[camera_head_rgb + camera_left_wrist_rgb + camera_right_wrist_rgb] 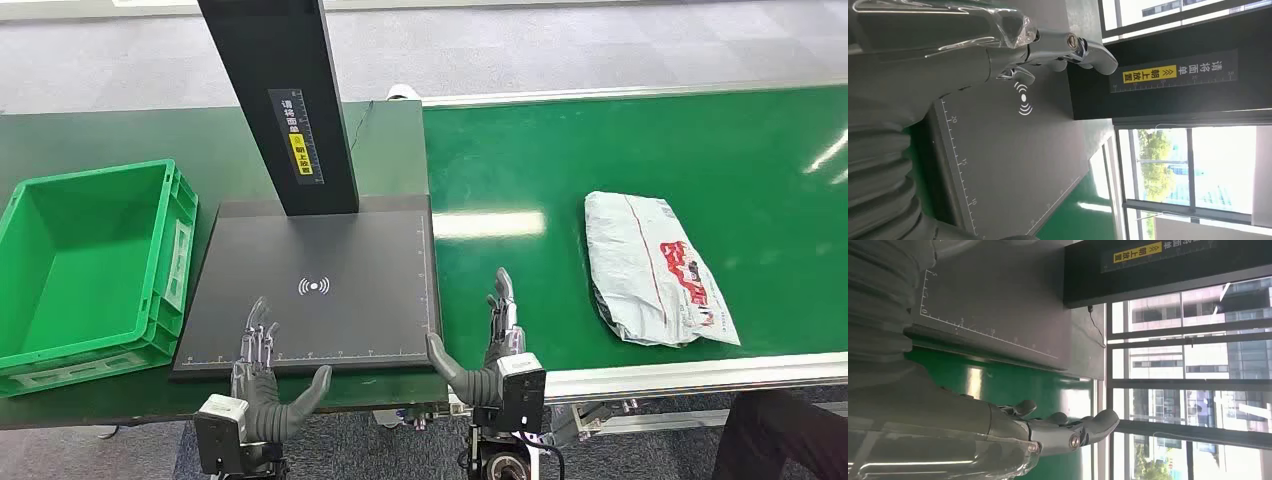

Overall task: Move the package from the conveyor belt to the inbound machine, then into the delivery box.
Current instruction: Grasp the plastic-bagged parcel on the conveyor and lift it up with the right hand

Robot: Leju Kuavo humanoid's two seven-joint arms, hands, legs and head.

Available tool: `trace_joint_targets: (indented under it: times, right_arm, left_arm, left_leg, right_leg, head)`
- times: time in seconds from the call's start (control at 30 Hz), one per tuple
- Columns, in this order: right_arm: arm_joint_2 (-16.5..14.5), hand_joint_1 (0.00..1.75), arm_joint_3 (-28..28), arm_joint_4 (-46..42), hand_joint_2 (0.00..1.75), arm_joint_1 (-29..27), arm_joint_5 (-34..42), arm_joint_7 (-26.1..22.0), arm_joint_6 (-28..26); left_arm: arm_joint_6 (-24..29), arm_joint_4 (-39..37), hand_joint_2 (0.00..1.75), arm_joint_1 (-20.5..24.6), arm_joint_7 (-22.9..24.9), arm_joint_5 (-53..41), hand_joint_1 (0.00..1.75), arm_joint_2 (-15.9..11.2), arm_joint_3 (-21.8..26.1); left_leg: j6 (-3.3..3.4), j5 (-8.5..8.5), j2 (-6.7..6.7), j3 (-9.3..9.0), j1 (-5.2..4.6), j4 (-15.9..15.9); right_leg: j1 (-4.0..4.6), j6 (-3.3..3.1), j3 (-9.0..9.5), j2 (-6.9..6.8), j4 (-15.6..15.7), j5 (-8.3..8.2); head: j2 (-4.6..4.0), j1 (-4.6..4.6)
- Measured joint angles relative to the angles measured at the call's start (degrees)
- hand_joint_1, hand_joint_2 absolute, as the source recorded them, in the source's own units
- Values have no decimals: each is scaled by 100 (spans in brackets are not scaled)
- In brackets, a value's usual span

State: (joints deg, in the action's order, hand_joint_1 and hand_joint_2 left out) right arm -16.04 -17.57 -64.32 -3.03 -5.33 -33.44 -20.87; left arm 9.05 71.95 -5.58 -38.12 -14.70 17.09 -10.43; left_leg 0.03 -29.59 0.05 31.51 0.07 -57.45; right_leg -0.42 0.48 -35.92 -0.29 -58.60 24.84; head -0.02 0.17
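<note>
Right hand (pixel 497 345) is raised at the near edge of the conveyor belt (pixel 640 150), just beside the near right corner of the inbound machine (pixel 320 290); its fingers (pixel 1068 430) are extended and apart, thumb out, holding nothing. Left hand (pixel 262 380) is likewise spread and empty over the machine plate's near left corner.

Package (pixel 655 268), a white mailer bag with red print, lies flat on the belt toward its near edge, well apart from the right hand and to its right. Delivery box (pixel 90 265), a green crate, stands beside the machine's left edge.

Assessment: pickup has not begun.

Risks noted:
- The bag looks thin and slack; fingers closing on its top film alone could slip or gather only a fold, so that it sags and drops.
- Its position near the belt's front rail means a sideways push could slide it off the edge.
- A carry toward the plate must clear the machine's black upright column (pixel 285 100); a swinging bag could strike it.
- A person's dark sleeve (pixel 790 435) is near the belt's near right corner, outside the likely reach path.
</note>
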Motion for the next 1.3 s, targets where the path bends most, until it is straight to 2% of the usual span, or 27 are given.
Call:
trace_joint_targets:
  times: [0.17, 0.3, 0.43, 0.6, 0.77, 0.87, 1.0, 1.1, 1.2, 1.3]
  right_arm:
    - [4, 0, -2, -1, 175, 0, -46, 27, -51]
    - [40, 0, 6, -61, 175, -20, -496, 339, -356]
    - [193, 0, 191, -332, 175, -43, -1662, 1013, -548]
    - [597, 0, 771, -464, 175, 227, -3061, 1718, -407]
    - [1243, 0, 1569, 387, 175, 1190, -3965, 2337, -175]
    - [1720, 0, 2046, 1386, 175, 1968, -4377, 2695, -27]
    - [2432, 0, 2581, 2823, 175, 3079, -4762, 3445, 495]
    - [2755, 0, 2759, 3505, 175, 3613, -4920, 3795, 833]
    - [2914, 0, 2843, 3938, 175, 3893, -4986, 3926, 1369]
    - [3022, 0, 2903, 4223, 175, 4014, -4951, 3599, 2253]
  left_arm:
    - [0, 0, 175, 0, 0, -13, 0, 0, 0]
    - [-3, 0, 175, -3, 1, -29, 0, 2, 0]
    - [-72, 11, 175, -10, 26, -67, 0, 2, 10]
    - [-186, 15, 175, -3, 1, -39, 0, 2, 34]
    - [-297, -8, 175, 69, -101, 67, 0, 0, 52]
    - [-380, -19, 175, 119, -126, 124, 0, -1, 63]
    - [-457, -45, 175, 179, -133, 193, 0, -13, 85]
    - [-495, -66, 175, 192, -146, 239, 0, -27, 121]
    - [-553, -88, 175, 220, -175, 297, 0, -37, 145]
    - [-663, -119, 175, 271, -183, 357, 0, -55, 152]
  left_leg:
    - [0, 0, 0, 0, 0, 0]
    - [0, 0, 0, -1, 0, 0]
    - [0, 0, 0, -1, -1, -1]
    - [2, -1, 0, 0, -6, -2]
    - [11, 5, 0, -1, -11, -5]
    - [22, 13, -1, 1, -21, -6]
    - [38, 25, -8, 7, -32, -7]
    - [38, 24, -7, 8, -33, -7]
    - [38, 24, -8, 11, -33, -6]
    - [38, 24, -11, 15, -32, -5]
  right_leg:
    - [0, 0, 0, 0, 0, 0]
    - [0, 0, 0, 0, 0, 0]
    - [-1, 0, 1, -1, 1, 0]
    - [-8, 2, 4, 0, 2, -2]
    - [-13, 15, 7, 0, 3, -13]
    - [-22, 22, 4, -2, 3, -23]
    - [-33, 28, 0, -12, 2, -29]
    - [-33, 29, -2, -11, 1, -30]
    - [-33, 29, -6, -11, 2, -29]
    - [-32, 29, -8, -14, 1, -29]
  head:
    - [0, 0]
    - [0, -1]
    - [0, -2]
    - [1, -2]
    - [1, -2]
    - [1, -5]
    - [0, -4]
    - [0, -4]
    - [1, -5]
    - [1, -5]
